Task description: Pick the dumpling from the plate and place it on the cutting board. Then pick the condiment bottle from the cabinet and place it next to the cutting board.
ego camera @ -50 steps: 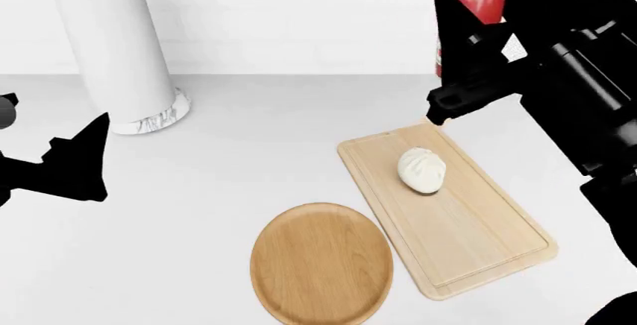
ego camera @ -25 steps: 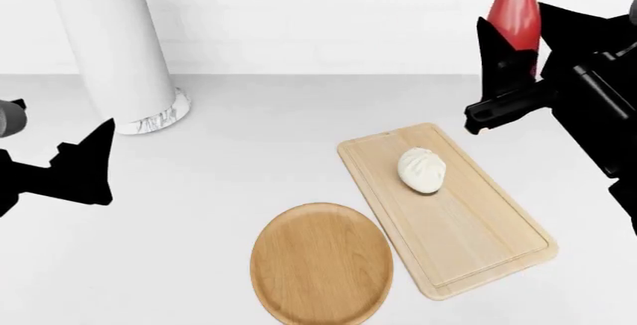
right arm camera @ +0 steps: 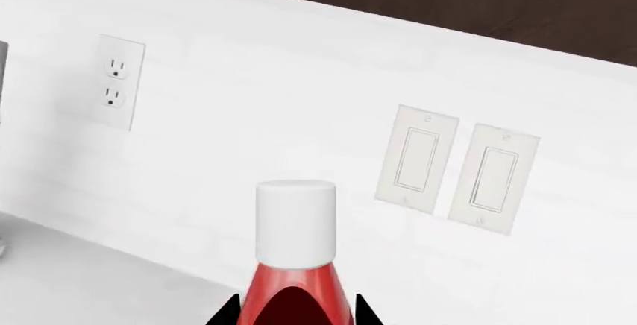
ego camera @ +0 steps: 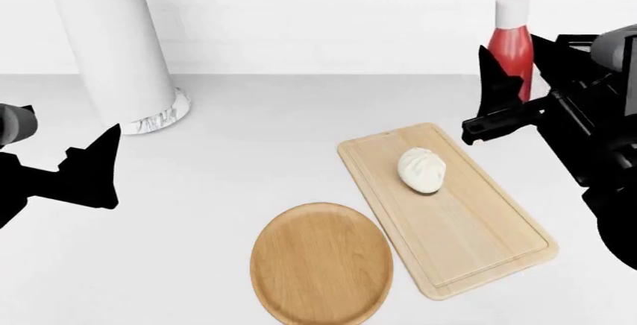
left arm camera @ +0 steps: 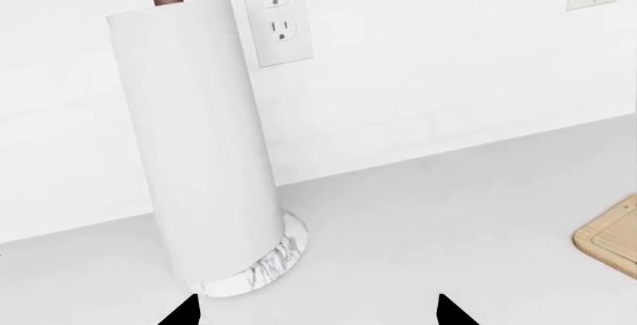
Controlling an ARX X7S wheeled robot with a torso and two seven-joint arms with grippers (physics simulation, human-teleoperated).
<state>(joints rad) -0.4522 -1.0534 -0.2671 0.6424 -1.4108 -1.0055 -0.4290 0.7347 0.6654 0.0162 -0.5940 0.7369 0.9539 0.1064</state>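
Observation:
The white dumpling (ego camera: 423, 170) lies on the upper half of the pale cutting board (ego camera: 468, 243). Left of the board, near the front edge, sits the round wooden plate (ego camera: 321, 265) with nothing on it. My right gripper (ego camera: 512, 90) is shut on the red condiment bottle (ego camera: 509, 49), holding it upright just beyond the board's far right corner; its lower end is hidden behind the gripper. In the right wrist view the bottle (right arm camera: 295, 265) stands between the two fingertips of the right gripper (right arm camera: 295, 316). My left gripper (ego camera: 95, 168) hangs open at the far left, and the left gripper (left arm camera: 313, 317) holds nothing.
A tall paper towel roll (ego camera: 115, 42) on a marble base stands at the back left, close ahead of the left gripper (left arm camera: 194, 139). The backsplash carries an outlet (left arm camera: 274, 16) and light switches (right arm camera: 453, 168). A corner of the board (left arm camera: 612, 235) shows in the left wrist view.
The right gripper has lowered the bottle and carried it rightward, so its white cap now shows. The left gripper has crept slightly right. Dumpling, board and plate have not moved.

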